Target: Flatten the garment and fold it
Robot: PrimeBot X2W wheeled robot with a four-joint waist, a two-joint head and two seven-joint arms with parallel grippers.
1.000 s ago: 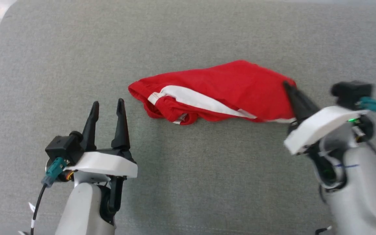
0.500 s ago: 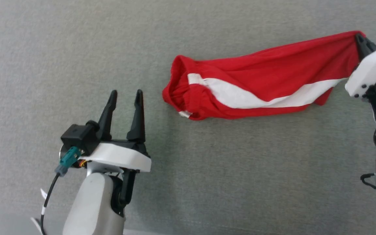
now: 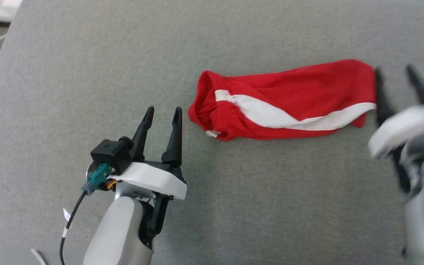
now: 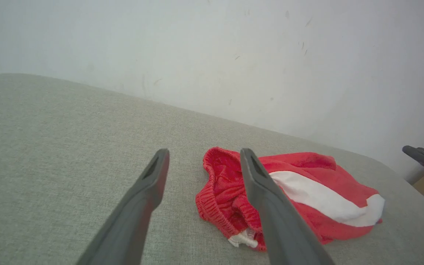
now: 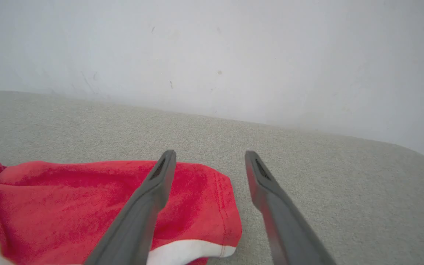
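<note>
Red shorts (image 3: 285,103) lie bunched lengthways on the grey fabric surface (image 3: 87,73). Left gripper (image 3: 163,109) waits spread beside their waistband end. Right gripper (image 3: 394,69) (blurred) is spread too, empty, at their hem end.

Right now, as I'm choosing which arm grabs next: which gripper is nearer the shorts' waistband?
Left. The left gripper sits close beside the waistband, jaws apart, not touching. The right gripper, also open, is at the opposite hem end of the shorts.

garment (image 3: 307,88) between left hand (image 3: 164,109), right hand (image 3: 394,70)
</note>
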